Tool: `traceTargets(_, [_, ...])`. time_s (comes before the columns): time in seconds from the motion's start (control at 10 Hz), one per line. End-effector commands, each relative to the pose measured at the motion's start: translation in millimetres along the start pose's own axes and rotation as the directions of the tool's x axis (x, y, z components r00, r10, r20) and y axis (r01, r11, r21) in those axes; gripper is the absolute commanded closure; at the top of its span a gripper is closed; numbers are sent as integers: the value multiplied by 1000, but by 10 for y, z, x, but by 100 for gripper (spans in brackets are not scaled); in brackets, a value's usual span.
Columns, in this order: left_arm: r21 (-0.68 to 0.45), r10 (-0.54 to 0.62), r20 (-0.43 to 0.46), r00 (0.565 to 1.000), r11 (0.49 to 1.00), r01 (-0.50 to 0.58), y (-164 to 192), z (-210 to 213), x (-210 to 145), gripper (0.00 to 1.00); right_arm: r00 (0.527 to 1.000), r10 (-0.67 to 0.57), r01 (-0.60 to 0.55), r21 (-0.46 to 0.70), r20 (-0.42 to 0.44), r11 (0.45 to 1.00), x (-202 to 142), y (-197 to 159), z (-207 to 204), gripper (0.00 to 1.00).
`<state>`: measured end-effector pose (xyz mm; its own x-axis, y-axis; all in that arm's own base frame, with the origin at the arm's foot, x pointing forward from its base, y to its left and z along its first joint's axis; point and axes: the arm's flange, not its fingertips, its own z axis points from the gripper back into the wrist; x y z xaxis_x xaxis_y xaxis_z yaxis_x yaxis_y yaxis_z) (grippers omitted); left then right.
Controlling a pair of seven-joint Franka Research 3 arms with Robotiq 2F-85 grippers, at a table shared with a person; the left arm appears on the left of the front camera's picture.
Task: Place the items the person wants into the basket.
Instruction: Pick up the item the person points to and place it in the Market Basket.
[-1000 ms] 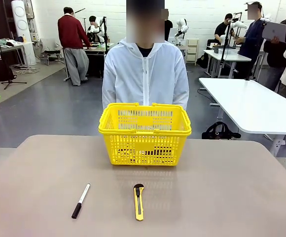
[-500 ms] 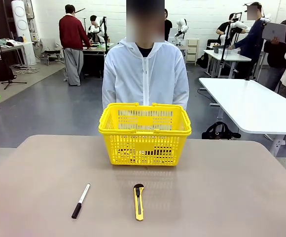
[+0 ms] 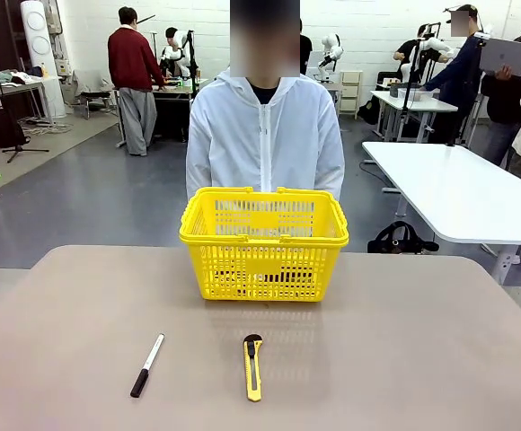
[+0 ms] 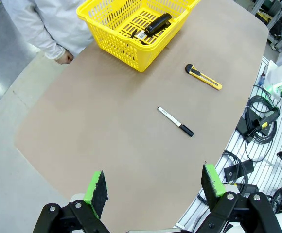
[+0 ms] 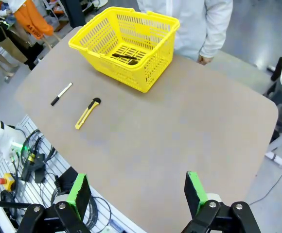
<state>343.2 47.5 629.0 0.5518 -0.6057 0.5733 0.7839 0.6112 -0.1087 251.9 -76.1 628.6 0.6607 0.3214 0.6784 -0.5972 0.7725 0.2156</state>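
Observation:
The yellow basket [image 3: 263, 244] stands at the far middle of the table, right in front of the person [image 3: 265, 135] in the white jacket. On its floor lie a slim black pen [image 5: 126, 57] and a chunkier black thing [image 4: 157, 24]; what that thing is I cannot tell. The pen [image 4: 137, 34] is also in the left wrist view, beside the black thing. My left gripper [image 4: 154, 182] hangs open high above the table's near left edge, holding nothing. High over the near right side, my right gripper [image 5: 137, 187] is open too, with bare green pads [image 5: 193, 187].
A white marker with a black cap [image 3: 147, 365] and a yellow utility knife [image 3: 253, 366] lie side by side on the near part of the table [image 3: 404, 341]. The person's hands [image 5: 204, 59] rest at the far edge behind the basket. Cables [image 4: 257, 124] hang off the robot's side.

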Motion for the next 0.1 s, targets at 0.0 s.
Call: traceTargets(0.0, [-19,-20,17,1000,1000,21,9,2,-12,0,1000,5,-5,9,1,1000,-41,-2,-30,0])
